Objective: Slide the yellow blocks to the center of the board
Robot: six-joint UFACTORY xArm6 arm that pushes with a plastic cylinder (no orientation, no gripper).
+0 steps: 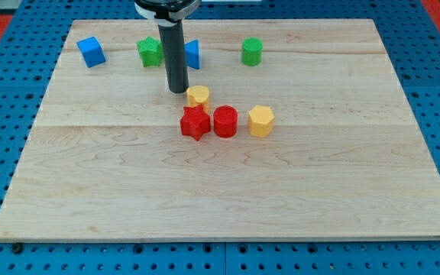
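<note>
no readable writing, my tip (178, 91) just at 10 o'clock of small yellow cylinder (198, 95), apparently touching, no fingers on rod, yellow hexagonal block (260, 121) at 3 o'clock of red cylinder (225, 121)

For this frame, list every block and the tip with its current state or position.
my tip: down, just left of small yellow block
small yellow block: above red star
yellow hexagon: right of red cylinder
red star: touching red cylinder
blue cube, green star, blue block, green cylinder: top row

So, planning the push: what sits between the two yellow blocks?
Camera view: the red cylinder between the small yellow block and the yellow hexagonal block.
</note>
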